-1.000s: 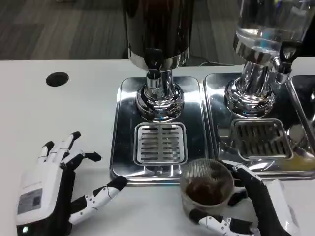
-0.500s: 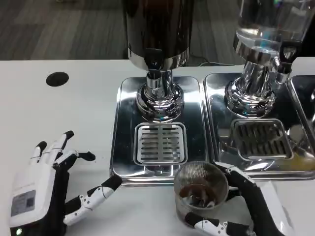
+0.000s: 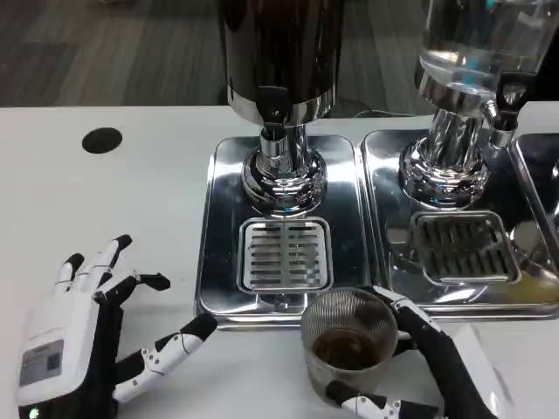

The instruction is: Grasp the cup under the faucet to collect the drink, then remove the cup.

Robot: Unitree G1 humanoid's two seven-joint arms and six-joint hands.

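Since a second ago the cup point(image 3: 349, 340) has drifted left along the front lip of the left drip tray point(image 3: 218, 227), carried by the right hand point(image 3: 419, 367), while the left hand point(image 3: 87, 336) has shifted slightly left over the white table point(image 3: 105, 201). Overhead, the dark dispenser's faucet point(image 3: 272, 140) stands well behind the cup. Right-hand fingers wrap the cup; left-hand fingers lie spread, holding nothing. Dark drink inside could slosh out if the cup's base catches the tray edge.
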